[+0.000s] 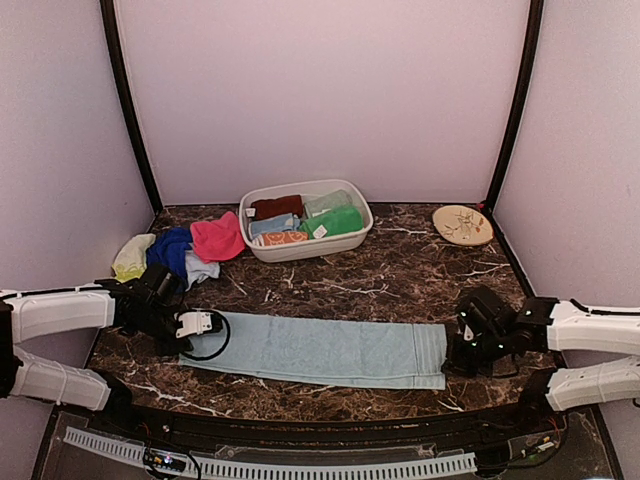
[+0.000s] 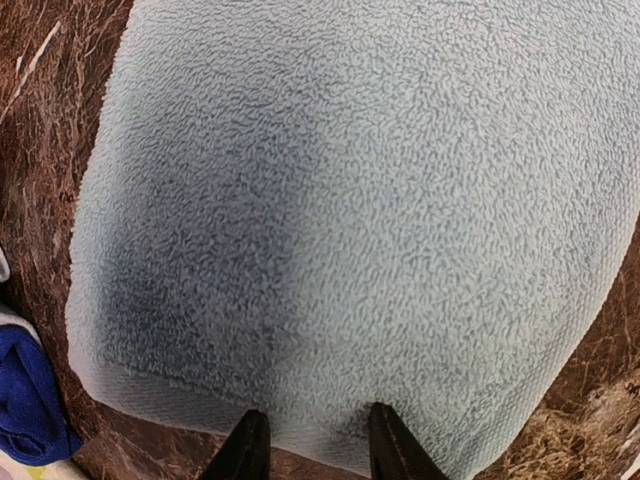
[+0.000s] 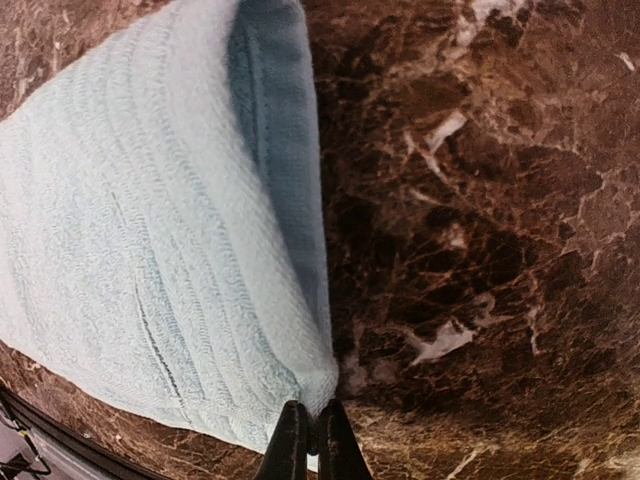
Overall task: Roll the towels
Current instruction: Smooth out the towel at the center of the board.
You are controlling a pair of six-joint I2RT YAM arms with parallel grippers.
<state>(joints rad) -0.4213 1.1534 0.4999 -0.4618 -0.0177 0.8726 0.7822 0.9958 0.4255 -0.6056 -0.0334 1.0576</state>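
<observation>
robot lab test cell. white left arm (image 1: 55,312) and right arm (image 1: 600,325) bolted at the near edge of a marble-look tabletop (image 1: 400,280), boxed in by plain pale wall panels (image 1: 320,90) with black corner posts (image 1: 128,110). slotted white cable strip (image 1: 300,468) along the front. only household bits: pale blue towel (image 1: 320,350), heap of towels (image 1: 215,238), white tub (image 1: 300,252), tan plate (image 1: 463,224).

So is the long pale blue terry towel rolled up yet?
No, flat: the pale blue terry towel stretches as one long strip, no coil at either end.
</observation>
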